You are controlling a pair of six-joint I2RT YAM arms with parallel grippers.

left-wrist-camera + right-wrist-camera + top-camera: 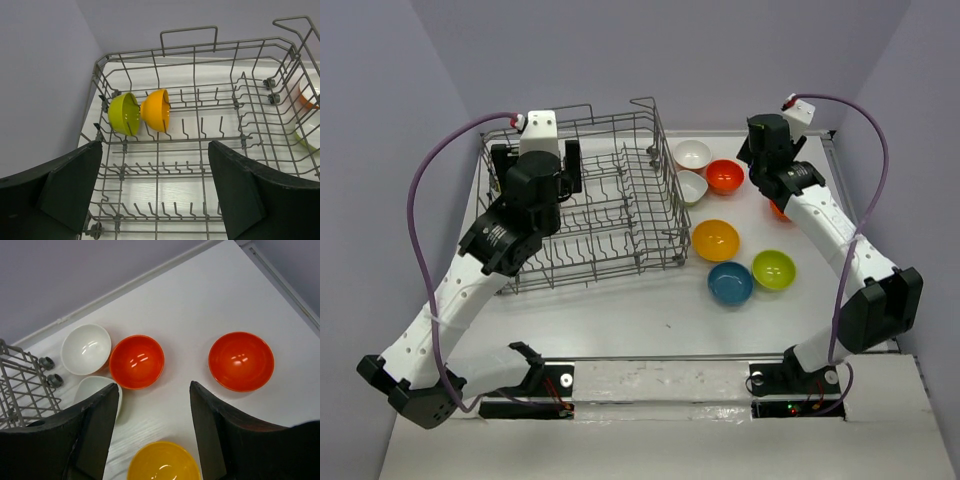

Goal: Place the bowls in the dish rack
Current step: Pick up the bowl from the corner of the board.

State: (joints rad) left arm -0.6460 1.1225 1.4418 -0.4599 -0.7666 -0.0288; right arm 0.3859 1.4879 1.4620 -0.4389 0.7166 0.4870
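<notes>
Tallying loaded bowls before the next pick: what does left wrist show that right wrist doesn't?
Only left wrist: lime green bowl and orange-yellow bowl, on edge among the tines. Only right wrist: whole on the table, a white bowl, the red-orange bowl beside it and a lone red-orange bowl. Both: the dish rack; left wrist catches only bowl slivers past its wall.

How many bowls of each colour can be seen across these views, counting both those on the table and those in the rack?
White bowls: 2
Red-orange bowls: 2
Orange-yellow bowls: 2, one in the dish rack
Lime green bowls: 2, one in the dish rack
Teal blue bowl: 1
Total: 9
</notes>
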